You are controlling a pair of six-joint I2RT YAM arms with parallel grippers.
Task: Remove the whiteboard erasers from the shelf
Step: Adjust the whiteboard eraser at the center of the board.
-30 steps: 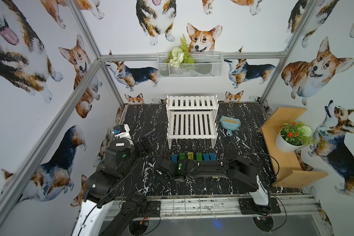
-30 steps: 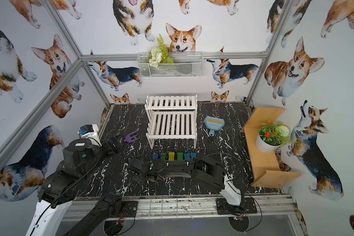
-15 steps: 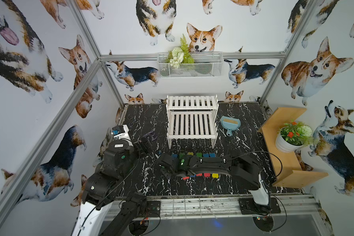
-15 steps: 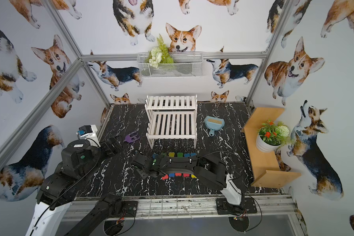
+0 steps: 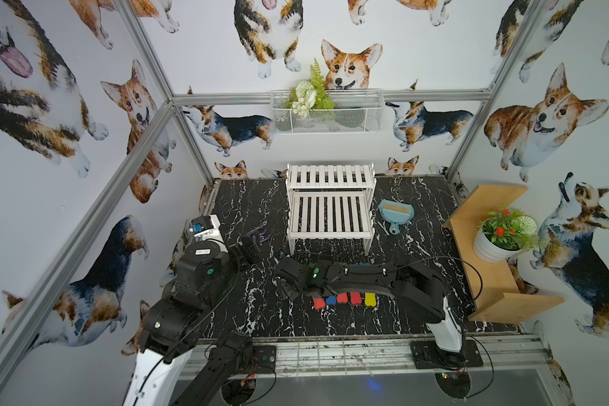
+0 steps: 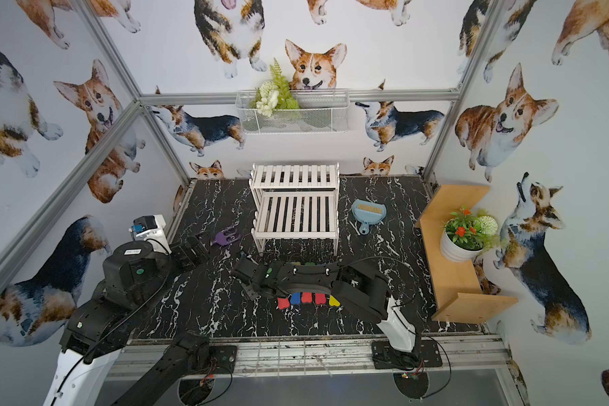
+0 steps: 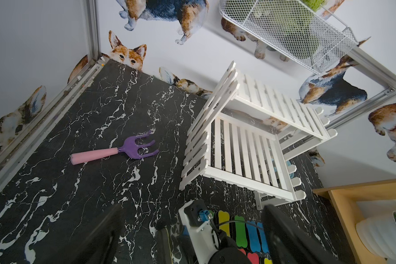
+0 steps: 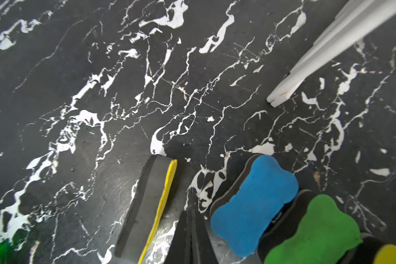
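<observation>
Jaws of the right gripper [image 8: 190,230] just shut empty beside a yellow eraser [image 8: 146,212]; left gripper [image 6: 194,249] gapes. Shelf [image 5: 331,233] bare: task looks done.

Erasers [image 5: 342,298] on table [image 5: 254,197] before shelf [image 5: 327,234]

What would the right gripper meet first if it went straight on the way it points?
Probably the bare marble tabletop. The shut right gripper points down between a tipped yellow eraser and a blue eraser; nothing else lies ahead, though depth is unclear.
</observation>
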